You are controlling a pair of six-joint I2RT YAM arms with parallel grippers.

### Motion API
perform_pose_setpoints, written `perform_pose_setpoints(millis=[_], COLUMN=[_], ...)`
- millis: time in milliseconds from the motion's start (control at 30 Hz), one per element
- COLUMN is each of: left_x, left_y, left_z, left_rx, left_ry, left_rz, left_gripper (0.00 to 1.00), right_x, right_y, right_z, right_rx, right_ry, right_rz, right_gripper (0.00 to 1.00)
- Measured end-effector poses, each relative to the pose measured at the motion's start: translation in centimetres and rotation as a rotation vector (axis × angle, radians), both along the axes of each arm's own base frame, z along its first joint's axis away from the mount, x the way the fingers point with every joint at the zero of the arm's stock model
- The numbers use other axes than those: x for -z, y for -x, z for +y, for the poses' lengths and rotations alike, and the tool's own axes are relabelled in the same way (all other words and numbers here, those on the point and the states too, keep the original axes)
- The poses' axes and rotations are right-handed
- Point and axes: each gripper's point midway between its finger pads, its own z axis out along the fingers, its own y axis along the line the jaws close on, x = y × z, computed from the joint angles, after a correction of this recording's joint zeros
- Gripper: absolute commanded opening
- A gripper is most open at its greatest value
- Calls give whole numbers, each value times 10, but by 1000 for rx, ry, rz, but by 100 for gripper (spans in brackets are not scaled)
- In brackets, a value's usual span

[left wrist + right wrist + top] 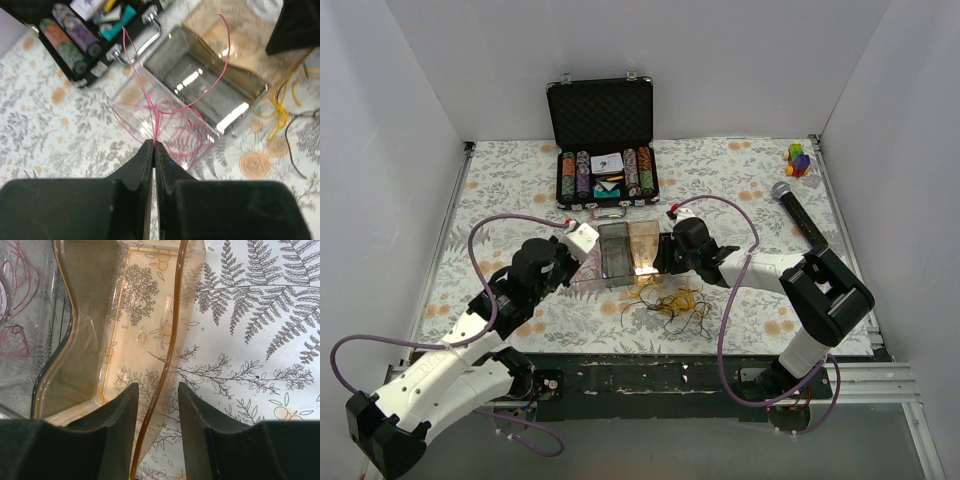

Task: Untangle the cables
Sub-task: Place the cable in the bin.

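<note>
Many hair-fine cables look limp and snag-prone; pinch single strands near free ends. Left jaws are clamped on pink strands; right jaws stand half-open astride an amber bin wall, empty.

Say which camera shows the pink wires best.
Left wrist view: the pink wires fan out up close from the shut left hand. Right wrist view catches a few loops at its left edge; overhead they're too fine to see.

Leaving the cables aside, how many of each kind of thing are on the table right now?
Transparent bins: 3 (clear bin, grey bin, amber bin)
Poker chip case: 1
Microphone: 1
Colourful block toy: 1
Total: 6
</note>
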Motion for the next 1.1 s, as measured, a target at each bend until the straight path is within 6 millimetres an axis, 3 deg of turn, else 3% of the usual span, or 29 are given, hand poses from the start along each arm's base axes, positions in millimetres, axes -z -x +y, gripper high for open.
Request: perform_pose_setpoints(millis=[133,367,633,1100], left_x=[32,51,98,99], left_y=[7,5,5,-3], left_z=[4,4,25,45], left_rx=[10,18,-27,-70], left_ry=[-53,-102,-243,-364], left_rz=[73,93,130,67], left_gripper=[0,0,0,0], right_x=[0,1,-7,-6], right_y=[1,4,5,6], right_z=[-1,-4,-7,-10], right_rx=[-1,-1,4,10], right_ry=[4,18,20,32], right_rz=[3,13,4,8], right_gripper=[47,56,61,61])
